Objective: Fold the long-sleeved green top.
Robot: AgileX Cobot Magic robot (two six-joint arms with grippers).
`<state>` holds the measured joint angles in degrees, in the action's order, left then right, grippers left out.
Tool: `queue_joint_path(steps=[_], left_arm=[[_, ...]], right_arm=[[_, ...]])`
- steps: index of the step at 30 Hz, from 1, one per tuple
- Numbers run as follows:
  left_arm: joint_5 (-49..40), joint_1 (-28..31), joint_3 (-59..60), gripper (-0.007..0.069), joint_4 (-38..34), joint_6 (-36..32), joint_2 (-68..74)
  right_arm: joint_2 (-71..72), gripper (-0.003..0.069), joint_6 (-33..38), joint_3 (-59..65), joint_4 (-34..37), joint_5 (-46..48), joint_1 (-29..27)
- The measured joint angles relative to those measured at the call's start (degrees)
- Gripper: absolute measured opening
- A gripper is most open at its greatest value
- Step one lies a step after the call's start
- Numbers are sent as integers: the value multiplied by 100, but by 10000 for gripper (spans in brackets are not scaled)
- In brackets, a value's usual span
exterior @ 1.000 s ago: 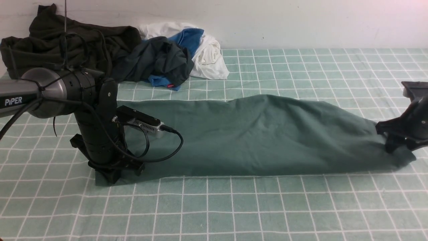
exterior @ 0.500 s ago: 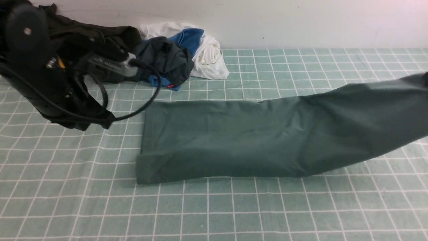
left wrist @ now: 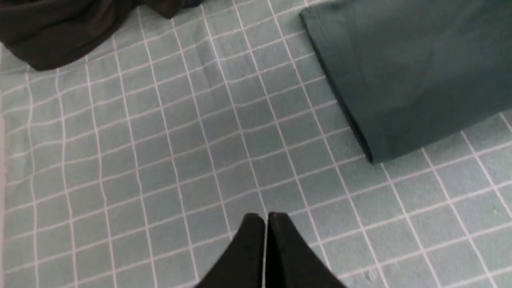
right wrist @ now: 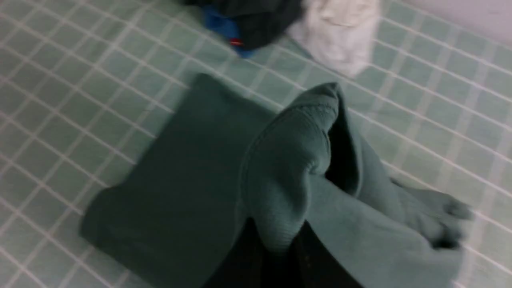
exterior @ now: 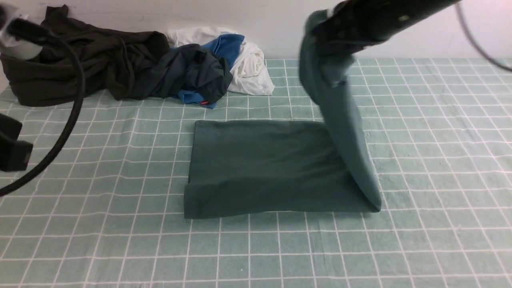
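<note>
Front view: green long-sleeved top [exterior: 264, 168] lies mid-table on checked tablecloth [exterior: 120, 248], its right end raised steeply, hanging from right gripper [right wrist: 276, 256], jaws pinched tight on its ribbed edge. Left gripper [left wrist: 266, 218] jaws pressed together, empty, above bare cloth near the top's left end. Clothes pile [exterior: 192, 72] at back, apart.

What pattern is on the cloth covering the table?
The table cloth is pale mint green with a grid of thin white lines, clearest in the front view.

closed left end effector [left wrist: 266, 218], green top [left wrist: 412, 68]
</note>
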<state>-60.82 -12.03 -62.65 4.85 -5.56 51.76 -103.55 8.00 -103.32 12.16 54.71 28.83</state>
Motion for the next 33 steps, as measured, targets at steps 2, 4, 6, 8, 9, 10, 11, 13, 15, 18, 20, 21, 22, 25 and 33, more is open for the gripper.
queue_joint_path(steps=[2, 4, 6, 8, 9, 10, 11, 13, 15, 18, 20, 21, 22, 25, 33], left_arm=[[-77, 0, 104, -3, -61, 13, -88], [-186, 0, 331, -3, -177, 20, -245], [-305, 0, 525, -3, -286, 25, -372], [-419, 0, 671, -3, -322, 25, -478], [-498, 0, 754, -3, -328, 25, -553], [-538, 0, 793, -3, -332, 25, -591], [-571, 0, 856, -3, -334, 25, -658], [-606, 0, 940, -3, -334, 25, -764], [-635, 0, 1043, -3, -339, 25, -969], [-628, 0, 1265, -3, -339, 25, -1470], [-622, 0, 1560, -3, -339, 49, -1985], [-599, 0, 1728, -3, -339, 73, -2184], [-530, 0, 1914, -3, -339, 89, -2433], [-177, 0, 2503, -3, -339, 126, -3124], [883, 0, 3299, -3, -339, 131, -4175]], right_arm=[[-246, 35, -13, -37, 102, -240, 162], [-772, 35, -17, -55, 358, -718, 475], [-1190, 36, -12, -55, 582, -1128, 670], [-1513, 55, 62, -55, 810, -1443, 804], [-1622, 74, 143, -55, 937, -1543, 842], [-1682, 96, 249, -55, 1054, -1615, 858], [-1716, 134, 343, -55, 1164, -1659, 870], [-1709, 202, 498, -55, 1362, -1682, 870], [-1571, 313, 665, -55, 1484, -1625, 812], [-1195, 446, 716, -55, 1454, -1262, 651], [-748, 502, 698, -62, 1292, -758, 493], [-541, 512, 698, -64, 1171, -526, 433], [-374, 512, 698, -64, 1014, -330, 381], [280, 465, 679, 27, 468, 373, 307], [2601, 134, 310, 2136, -457, 252, 302]])
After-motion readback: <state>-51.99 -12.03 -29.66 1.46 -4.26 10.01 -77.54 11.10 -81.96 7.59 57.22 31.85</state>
